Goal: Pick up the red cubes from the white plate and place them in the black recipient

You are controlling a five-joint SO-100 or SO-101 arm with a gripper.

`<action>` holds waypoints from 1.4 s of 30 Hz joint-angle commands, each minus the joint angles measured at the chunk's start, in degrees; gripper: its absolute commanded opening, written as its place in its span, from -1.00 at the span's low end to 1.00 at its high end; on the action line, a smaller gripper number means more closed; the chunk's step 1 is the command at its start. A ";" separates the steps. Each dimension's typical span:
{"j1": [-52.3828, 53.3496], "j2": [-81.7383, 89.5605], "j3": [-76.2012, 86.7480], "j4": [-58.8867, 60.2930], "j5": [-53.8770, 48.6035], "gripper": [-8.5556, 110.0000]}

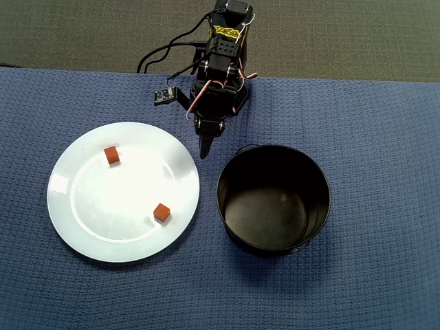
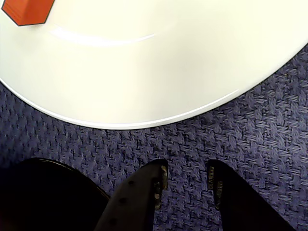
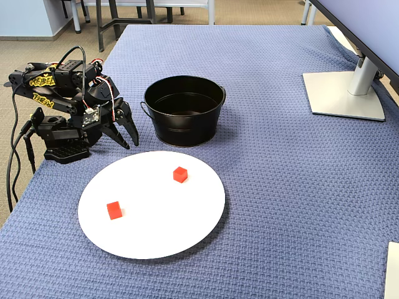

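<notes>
Two red cubes lie on the white plate (image 1: 96, 206): one near its far edge (image 1: 111, 155) and one at its near right (image 1: 161, 212). In the fixed view they show as the right cube (image 3: 180, 175) and the left cube (image 3: 114, 210) on the plate (image 3: 156, 224). The black pot (image 1: 230, 180) stands right of the plate and looks empty. My gripper (image 1: 205, 146) is open and empty, low over the cloth between the plate's rim and the pot. In the wrist view the gripper (image 2: 186, 173) points at the plate's rim (image 2: 168, 62), with one cube (image 2: 26, 10) at the top left and the pot (image 2: 43, 197) at the lower left.
A blue woven cloth (image 3: 280, 187) covers the table. The arm's base (image 3: 59, 146) and its cables sit at the table edge. A monitor stand (image 3: 346, 93) is at the far right in the fixed view.
</notes>
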 commanded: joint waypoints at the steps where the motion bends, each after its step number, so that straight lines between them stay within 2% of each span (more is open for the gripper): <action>1: 2.99 -3.69 -8.70 -0.26 -1.49 -0.71; 5: 3.16 -4.48 -10.55 0.00 -0.97 -0.53; 11: 7.03 -9.84 -26.10 10.46 -0.44 -0.53; 20: 18.98 -45.00 -41.22 -5.62 -2.55 -0.49; 26: 19.60 -62.40 -53.70 -4.31 4.31 -0.49; 36: 13.97 -79.45 -75.32 9.49 23.20 -0.52; 42: 11.07 -86.75 -82.35 12.13 26.46 -0.51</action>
